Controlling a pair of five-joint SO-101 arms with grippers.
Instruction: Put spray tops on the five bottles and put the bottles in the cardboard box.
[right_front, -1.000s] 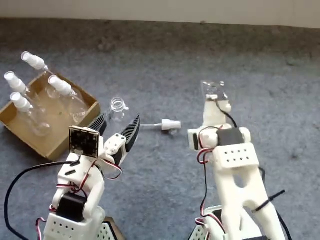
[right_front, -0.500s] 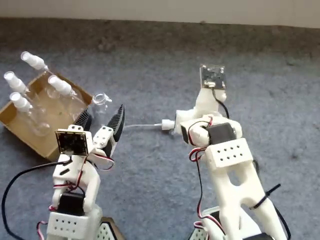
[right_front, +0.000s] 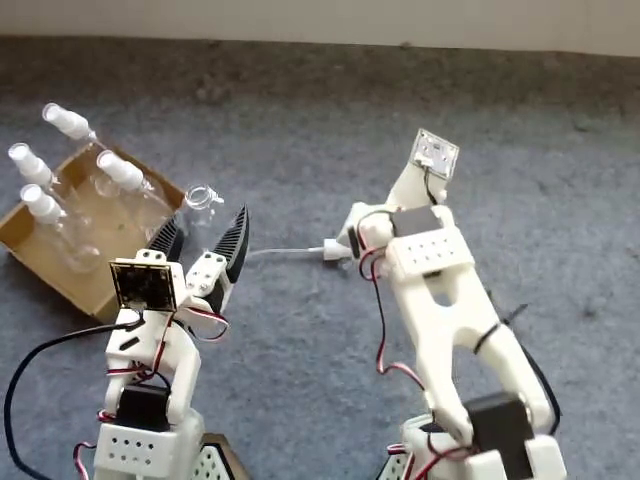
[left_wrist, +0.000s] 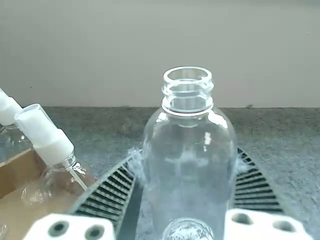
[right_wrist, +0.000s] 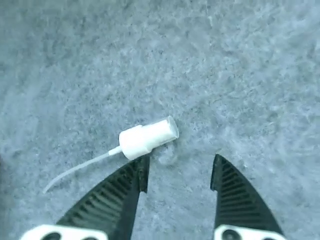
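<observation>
A pale wall (left_wrist: 150, 45) runs behind a grey, carpet-like surface (right_front: 300, 120). At the far left side of the surface sits the cardboard box (right_front: 50, 275), with four bottles (right_front: 150, 215) lying in it, each already wearing a white spray top. Just beside the box's right corner the fifth bottle (right_front: 203, 205) is held up, clear, upright and uncapped. The left claw (right_front: 211, 216) is closed around its body, one ribbed finger pressed to each side. From the left wrist view, one capped bottle in the box shows close by the held bottle's shoulder.

The last spray top (right_wrist: 147, 137) lies on its side on the surface between the two arms, its thin tube (right_front: 285, 252) pointing toward the held bottle. The right claw (right_wrist: 181, 165) hangs over it with its fingers spread wide. One fingertip (right_wrist: 144, 165) is just beside the white cap and the other is off to the side over bare surface. In the high view the right arm (right_front: 430, 270) leans over this spot and covers part of the cap.
</observation>
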